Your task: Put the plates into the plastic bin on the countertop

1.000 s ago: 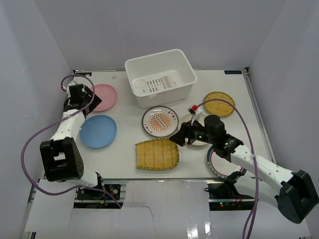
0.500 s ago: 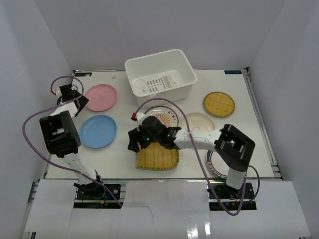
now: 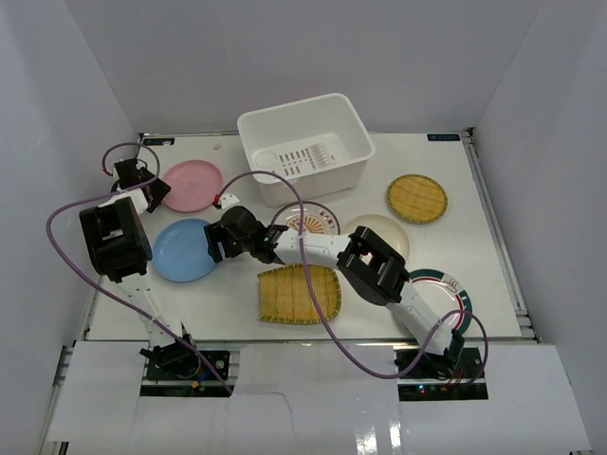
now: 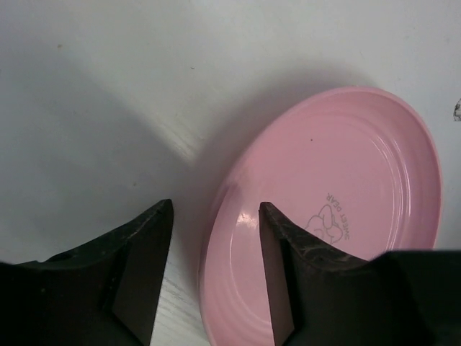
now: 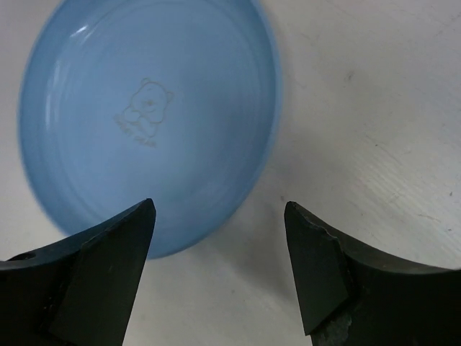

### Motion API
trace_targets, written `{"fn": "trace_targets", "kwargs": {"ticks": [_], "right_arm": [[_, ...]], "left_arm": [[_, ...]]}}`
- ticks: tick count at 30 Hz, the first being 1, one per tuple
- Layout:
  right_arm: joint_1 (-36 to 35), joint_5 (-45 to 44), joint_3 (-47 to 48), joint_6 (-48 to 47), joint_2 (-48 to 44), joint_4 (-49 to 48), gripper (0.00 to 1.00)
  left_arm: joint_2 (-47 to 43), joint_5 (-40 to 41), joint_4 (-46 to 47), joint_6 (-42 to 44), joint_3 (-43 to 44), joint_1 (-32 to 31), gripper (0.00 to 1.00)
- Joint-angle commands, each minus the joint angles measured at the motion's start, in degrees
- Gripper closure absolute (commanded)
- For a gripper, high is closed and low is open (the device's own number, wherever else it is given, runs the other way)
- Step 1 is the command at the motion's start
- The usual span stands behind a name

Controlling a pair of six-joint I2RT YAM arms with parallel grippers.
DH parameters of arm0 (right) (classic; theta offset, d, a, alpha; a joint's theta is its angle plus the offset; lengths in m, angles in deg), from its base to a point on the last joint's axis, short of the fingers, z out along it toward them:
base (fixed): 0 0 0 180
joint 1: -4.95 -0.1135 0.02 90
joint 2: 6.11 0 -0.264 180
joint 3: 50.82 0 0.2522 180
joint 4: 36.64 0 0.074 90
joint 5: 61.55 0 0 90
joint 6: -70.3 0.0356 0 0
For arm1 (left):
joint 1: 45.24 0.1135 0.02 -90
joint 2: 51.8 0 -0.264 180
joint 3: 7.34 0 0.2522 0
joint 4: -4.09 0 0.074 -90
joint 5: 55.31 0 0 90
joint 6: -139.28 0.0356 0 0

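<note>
The pink plate [image 3: 193, 185] lies at the far left of the countertop [image 3: 228, 308]. My left gripper [image 3: 150, 192] is at its left edge, open. In the left wrist view the pink plate [image 4: 338, 216] has its rim between the fingers of my left gripper [image 4: 216, 216], one over the dish and one over the table. My right gripper [image 3: 214, 246] hangs open at the right edge of the blue plate [image 3: 183, 252]. In the right wrist view the blue plate [image 5: 144, 122] lies ahead of my right gripper [image 5: 218, 209], with one finger over its rim. The plastic bin [image 3: 305, 147] stands at the back with no plate in it.
An orange-patterned plate [image 3: 308, 224], a cream plate [image 3: 384, 230], a round yellow woven plate [image 3: 416, 197], a fan-shaped yellow plate [image 3: 299, 293] and a green-red-rimmed plate [image 3: 444, 287] lie across the middle and right. The right arm stretches low over the orange-patterned plate. White walls enclose the table.
The right arm has swung left from the cream plate across the table to the blue plate, its jaws widening. The left gripper has shifted to the pink plate's rim, its jaws narrowing.
</note>
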Motion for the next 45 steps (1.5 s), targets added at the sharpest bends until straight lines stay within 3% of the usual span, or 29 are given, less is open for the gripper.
{"fn": "trace_targets", "kwargs": {"ticks": [1, 4, 6, 7, 8, 10, 11, 13, 14, 22, 26, 30, 35, 42, 45], "right_arm": [[0.0, -6.6, 5.5, -0.7, 4.2, 3.0, 0.23], [0.0, -7.6, 9.1, -0.8, 7.2, 4.9, 0.3], [0.0, -7.6, 10.9, -0.7, 8.4, 6.0, 0.43], [0.0, -7.3, 11.0, -0.7, 8.7, 5.9, 0.51], [0.0, -7.1, 10.3, -0.5, 8.3, 5.4, 0.66], [0.0, -6.9, 6.2, -0.5, 5.6, 1.5, 0.86], [0.0, -6.9, 4.7, -0.5, 4.1, 0.3, 0.9], [-0.1, -7.5, 1.7, -1.9, -0.9, -2.9, 0.92], [-0.1, -7.9, -1.3, -2.7, -3.0, -3.7, 0.92], [1.4, -20.3, -15.5, -17.9, -28.1, -12.7, 0.92], [11.1, -19.6, -15.5, -18.6, -32.8, -13.4, 0.92], [20.0, -17.0, -10.4, -17.9, -30.0, -12.7, 0.92], [26.2, -19.7, 1.9, -19.8, -18.3, -11.7, 0.92], [29.3, -21.5, 15.9, -23.9, -4.2, -8.0, 0.92], [29.4, -20.9, 15.9, -24.7, -1.8, -6.8, 0.92]], "left_arm": [[0.9, -2.1, 0.0, 0.1, 1.2, 0.0, 0.4], [1.6, -2.4, 0.0, -0.2, 1.8, 0.0, 0.48], [1.6, -2.5, 0.0, -0.5, 1.8, 0.0, 0.56], [1.5, -2.4, 0.0, -0.4, 1.7, 0.0, 0.62], [1.3, -2.2, 0.0, -0.5, 1.5, 0.0, 0.67], [0.7, -1.7, 0.0, -0.5, 1.1, 0.0, 0.81], [0.5, -1.5, 0.0, -0.5, 1.0, 0.0, 0.86], [-0.4, -1.0, -0.1, -0.6, 0.5, 0.0, 0.98], [-0.6, -0.9, -0.1, -0.5, -0.1, 0.0, 1.0], [-8.4, -2.2, 6.6, -5.2, -10.7, -0.1, 1.0], [-15.4, -4.0, 8.9, -7.8, -15.9, -0.1, 1.0], [-23.5, -2.8, 10.4, -11.7, -20.7, -0.5, 1.0], [-34.2, -1.2, 11.5, -13.9, -25.8, -2.4, 1.0], [-44.9, -1.4, 11.6, -14.3, -25.4, -6.9, 1.0], [-45.7, 0.8, 11.6, -11.9, -21.2, -11.8, 1.0]]}}
